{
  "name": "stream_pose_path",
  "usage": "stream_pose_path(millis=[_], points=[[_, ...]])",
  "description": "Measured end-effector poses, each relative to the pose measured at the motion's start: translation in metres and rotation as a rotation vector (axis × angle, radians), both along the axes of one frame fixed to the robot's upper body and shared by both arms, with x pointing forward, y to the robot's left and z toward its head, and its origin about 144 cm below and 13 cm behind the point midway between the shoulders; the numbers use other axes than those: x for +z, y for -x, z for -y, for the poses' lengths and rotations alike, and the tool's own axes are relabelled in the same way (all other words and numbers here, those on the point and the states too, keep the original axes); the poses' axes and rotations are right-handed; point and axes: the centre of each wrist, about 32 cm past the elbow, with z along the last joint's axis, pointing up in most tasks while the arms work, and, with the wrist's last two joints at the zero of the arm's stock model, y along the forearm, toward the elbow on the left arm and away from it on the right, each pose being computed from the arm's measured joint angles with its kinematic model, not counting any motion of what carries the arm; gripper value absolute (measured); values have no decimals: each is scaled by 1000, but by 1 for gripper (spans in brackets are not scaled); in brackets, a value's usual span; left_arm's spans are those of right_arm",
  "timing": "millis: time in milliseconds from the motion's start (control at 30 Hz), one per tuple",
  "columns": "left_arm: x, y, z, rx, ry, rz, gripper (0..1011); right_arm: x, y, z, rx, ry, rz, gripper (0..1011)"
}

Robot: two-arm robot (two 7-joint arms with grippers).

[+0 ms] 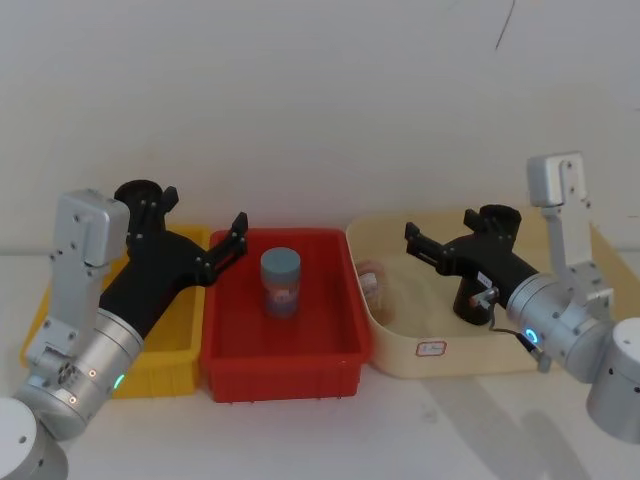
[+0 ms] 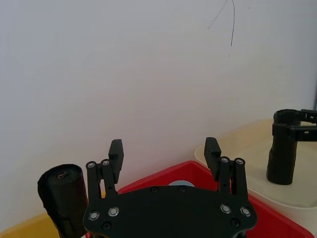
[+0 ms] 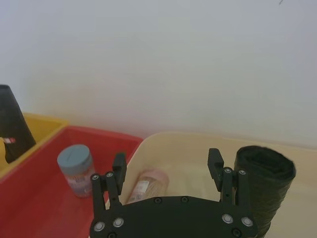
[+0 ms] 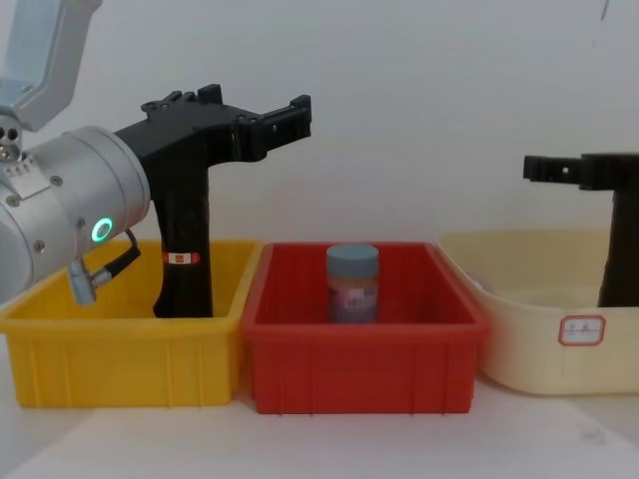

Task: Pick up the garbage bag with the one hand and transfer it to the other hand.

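The garbage bag [image 1: 478,300], a plain black roll, stands upright in the cream tub [image 1: 400,360] on the right. The left wrist view shows the same garbage bag [image 2: 281,161], and the chest view has it [image 4: 619,249] at the right edge. My right gripper [image 1: 440,230] hovers open over the tub, and the garbage bag [image 3: 262,183] stands just outside one finger, not between the two. Over the yellow bin's inner edge, my left gripper [image 1: 205,210] is held open and holds nothing; the chest view shows it [image 4: 260,105] high up.
A taller black roll with a red-and-white label [image 4: 185,249] stands in the yellow bin [image 1: 165,375]. The red bin [image 1: 285,360] in the middle holds a blue-capped jar [image 1: 281,283]. A pinkish bottle [image 3: 146,183] lies in the cream tub. A white wall is close behind.
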Motion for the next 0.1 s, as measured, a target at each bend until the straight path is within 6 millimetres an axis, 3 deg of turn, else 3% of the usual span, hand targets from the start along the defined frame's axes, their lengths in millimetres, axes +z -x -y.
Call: stream_pose_path(millis=[100], points=[[0,0,0,0,0,0,1000,2,1,1,-2,-10,10,1001]])
